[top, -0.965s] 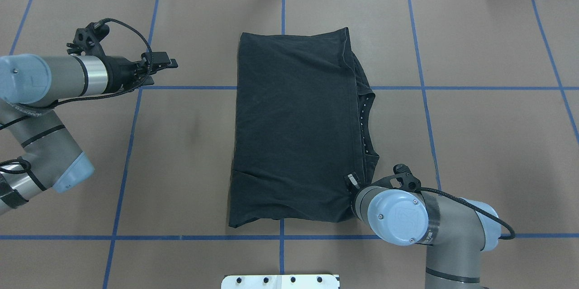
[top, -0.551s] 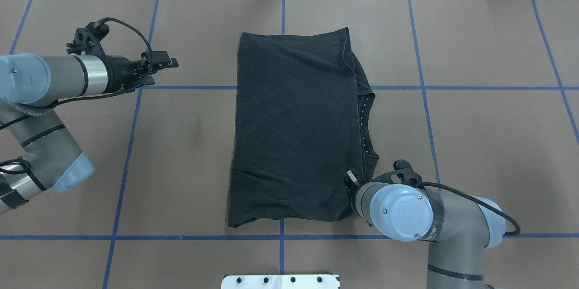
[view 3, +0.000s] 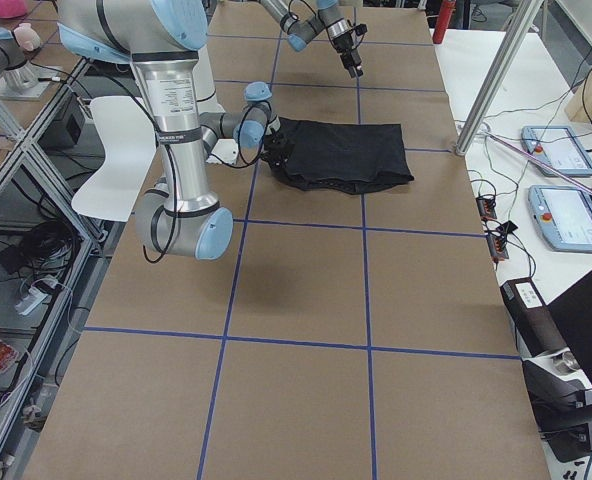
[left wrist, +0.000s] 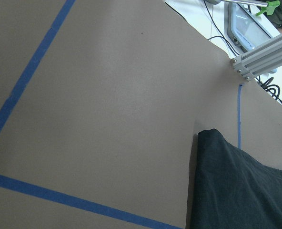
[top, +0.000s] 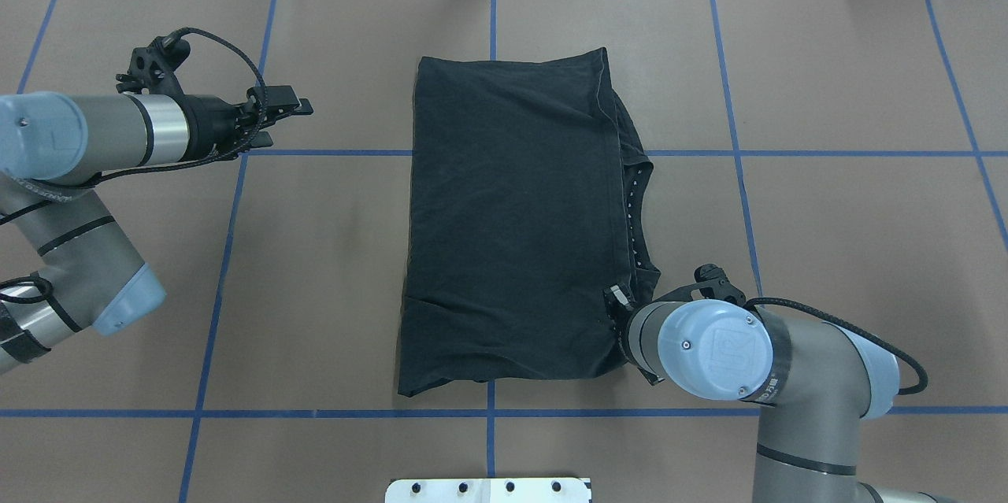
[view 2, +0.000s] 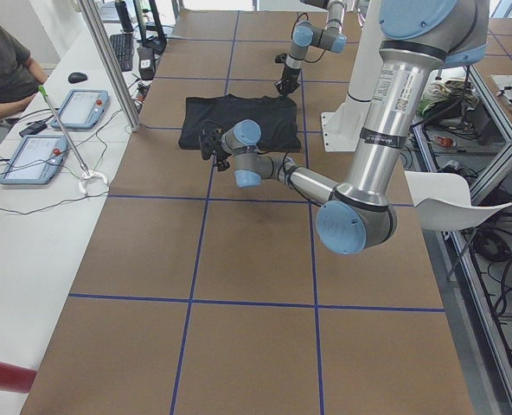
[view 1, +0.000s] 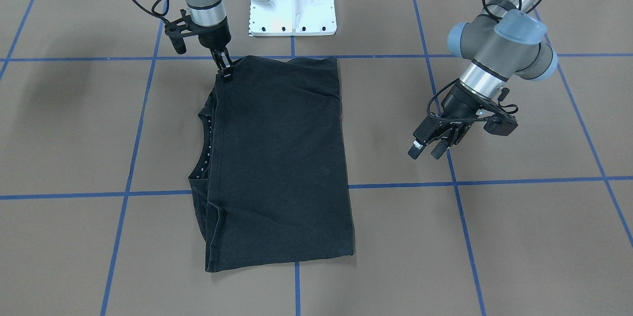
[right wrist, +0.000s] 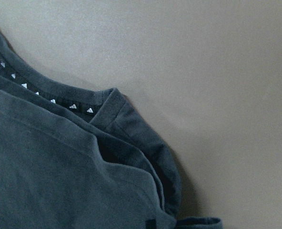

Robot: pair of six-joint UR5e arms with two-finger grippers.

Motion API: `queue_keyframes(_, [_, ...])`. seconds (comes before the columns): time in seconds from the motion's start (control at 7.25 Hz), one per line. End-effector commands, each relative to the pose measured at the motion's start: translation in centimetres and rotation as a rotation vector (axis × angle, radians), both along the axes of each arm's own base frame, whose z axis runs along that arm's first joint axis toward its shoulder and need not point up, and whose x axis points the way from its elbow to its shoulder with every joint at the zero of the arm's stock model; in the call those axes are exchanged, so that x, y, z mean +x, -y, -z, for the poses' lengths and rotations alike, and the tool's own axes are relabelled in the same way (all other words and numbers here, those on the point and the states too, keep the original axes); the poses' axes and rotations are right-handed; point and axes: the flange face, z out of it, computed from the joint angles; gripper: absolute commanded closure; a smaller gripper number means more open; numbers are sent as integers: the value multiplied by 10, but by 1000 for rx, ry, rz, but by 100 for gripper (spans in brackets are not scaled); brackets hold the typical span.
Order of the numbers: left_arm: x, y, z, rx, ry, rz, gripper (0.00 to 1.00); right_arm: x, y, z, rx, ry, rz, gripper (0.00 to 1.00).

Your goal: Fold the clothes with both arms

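The black two-finger right claw (top: 617, 298) is down at the 5 o'clock corner of the black short-sleeved T-shirt (top: 512, 227), taking 12 o'clock as the side away from the robot. Its tips touch the cloth just below the collar band with its row of small white marks (top: 638, 204). From where I stand its fingers look drawn close together, with fabric pinched between them. The T-shirt lies flat in the middle of the brown paper-covered bench (top: 827, 251), folded into a tall rectangle. A narrow strip of the under layer and the neckline pokes out along its 3 o'clock side, and there is a small crease near 7 o'clock. Off at 10 o'clock, well apart from the cloth, the black two-finger left claw (view 1: 425, 150) hangs above the bench with its fingers spread and nothing in them. The worry, to my eye, is that the right claw lifts or drags that corner alone, with the other claw so far off. Then only one layer may come up, the stack could slide askew, and the tidy edges would open. A shallow pinch might also slip off the hem and leave the corner rumpled.
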Motion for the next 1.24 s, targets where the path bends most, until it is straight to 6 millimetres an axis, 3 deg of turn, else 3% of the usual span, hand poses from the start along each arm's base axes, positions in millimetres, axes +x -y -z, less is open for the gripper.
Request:
queue_keyframes(0.0, [1, -22, 28, -52, -98, -8, 0, 4, -2, 4, -7, 7, 17, 100])
queue_keyframes(0.41, [19, -69, 34, -139, -170, -39, 0, 6, -7, 5, -38, 19, 51, 100])
queue_keyframes(0.69, [42, -114, 57, -220, -177, -73, 0, 8, -7, 5, -40, 21, 52, 100])
queue_keyframes(0.97, [95, -190, 79, -328, -111, -101, 1, 8, -8, 5, -43, 22, 57, 100])
queue_keyframes(1.1, [120, -230, 72, -353, -107, -101, 1, 8, -9, 5, -46, 23, 60, 100])
